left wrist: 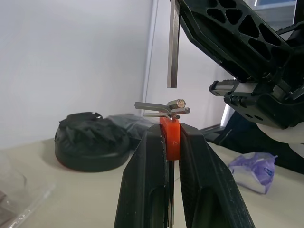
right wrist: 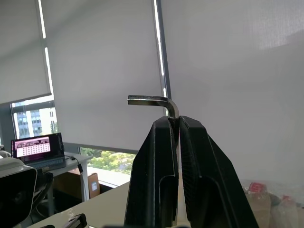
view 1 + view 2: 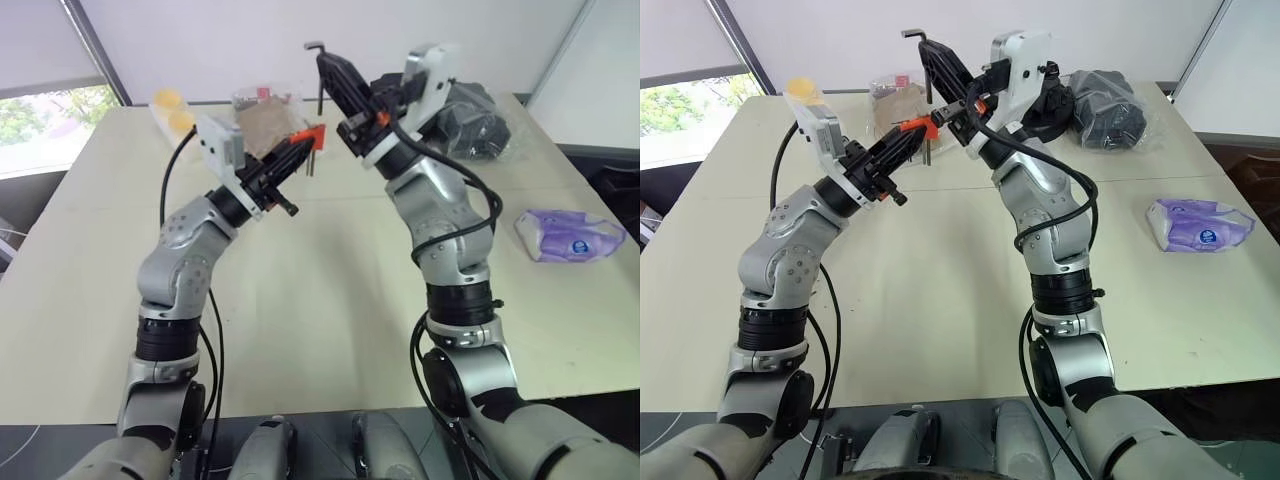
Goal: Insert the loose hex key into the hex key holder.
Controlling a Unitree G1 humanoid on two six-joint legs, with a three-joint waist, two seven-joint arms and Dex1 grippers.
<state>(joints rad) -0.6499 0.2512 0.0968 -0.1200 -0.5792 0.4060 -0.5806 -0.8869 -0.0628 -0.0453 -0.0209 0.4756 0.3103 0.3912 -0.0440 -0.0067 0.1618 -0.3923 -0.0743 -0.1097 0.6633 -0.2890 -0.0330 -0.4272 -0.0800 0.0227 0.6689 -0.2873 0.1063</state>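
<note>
2 robot arms are raised above the far middle of a pale table [image 3: 300, 300]. The left gripper [image 3: 296, 150] has its 2 black fingers clamped on the hex key holder [image 1: 169, 137], an orange-red block with short grey keys jutting from its top. The right gripper [image 3: 335, 75] is pinched on the loose hex key [image 2: 159, 102] just below its bend, with the long straight end hanging down, just above the holder and apart from it. The key looks light, stiff and slick, likely to pivot in a pinch, so a grip near the bend suits it. The holder looks light and rigid, best squeezed across its flat sides.
</note>
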